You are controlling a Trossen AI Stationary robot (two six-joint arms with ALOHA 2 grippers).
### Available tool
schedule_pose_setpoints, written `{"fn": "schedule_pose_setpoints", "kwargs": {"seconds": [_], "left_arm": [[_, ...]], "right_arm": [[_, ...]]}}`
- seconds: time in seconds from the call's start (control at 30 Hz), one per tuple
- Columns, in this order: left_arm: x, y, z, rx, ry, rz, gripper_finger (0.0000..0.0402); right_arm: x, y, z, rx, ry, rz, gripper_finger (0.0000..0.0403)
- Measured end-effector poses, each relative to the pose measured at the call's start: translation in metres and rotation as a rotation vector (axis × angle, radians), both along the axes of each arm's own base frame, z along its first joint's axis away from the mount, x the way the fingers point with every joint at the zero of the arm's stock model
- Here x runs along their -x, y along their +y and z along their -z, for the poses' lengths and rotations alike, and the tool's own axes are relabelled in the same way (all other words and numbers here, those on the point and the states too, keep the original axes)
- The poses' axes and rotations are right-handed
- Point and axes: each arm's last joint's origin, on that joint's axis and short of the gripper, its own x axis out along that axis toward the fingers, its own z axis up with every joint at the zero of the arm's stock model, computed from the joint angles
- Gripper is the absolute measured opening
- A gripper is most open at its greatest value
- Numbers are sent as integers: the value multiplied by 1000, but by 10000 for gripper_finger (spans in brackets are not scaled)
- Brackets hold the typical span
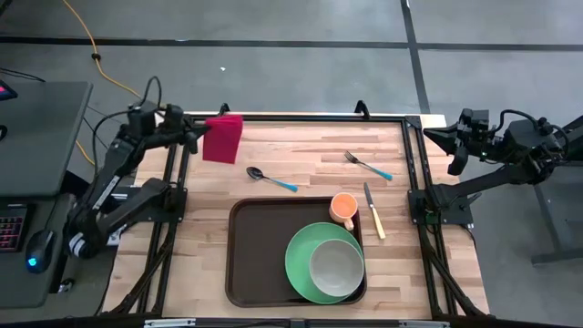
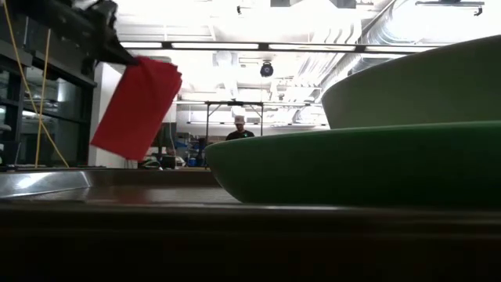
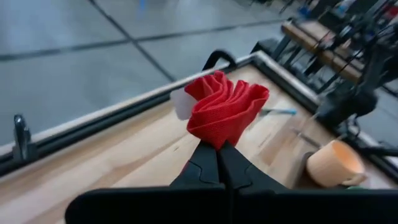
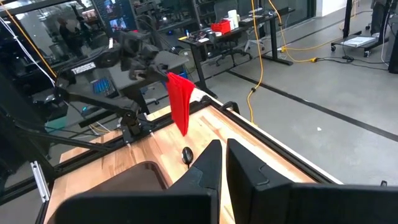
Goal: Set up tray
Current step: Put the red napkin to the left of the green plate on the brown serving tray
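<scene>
Person (image 2: 239, 129) in low view

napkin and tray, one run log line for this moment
left end effector: shut on red napkin, raised | right end effector: shut, waiting | tray: plate, bowl

bowl (image 1: 336, 267) on plate (image 1: 305, 273) | plate in tray (image 1: 250, 255) right | mug (image 1: 343, 209) behind
</scene>
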Motion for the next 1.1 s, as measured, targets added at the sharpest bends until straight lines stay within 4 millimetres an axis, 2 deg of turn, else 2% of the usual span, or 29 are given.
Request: {"fn": "schedule_pose_setpoints", "kwargs": {"seconds": [0.3,0.6,0.83,1.1], "left_arm": [[16,-37,-19,-85,-179,6,12],[30,-70,-26,-101,-329,-13,12],[36,-82,-28,-131,-391,-6,12],[35,-85,-33,-108,-438,68,12]], "right_arm": [[0,0,0,1,0,2,0],[0,-1,0,2,-3,30,0],[1,-2,0,-1,-9,60,0],[1,-2,0,-8,-18,97,0]]}}
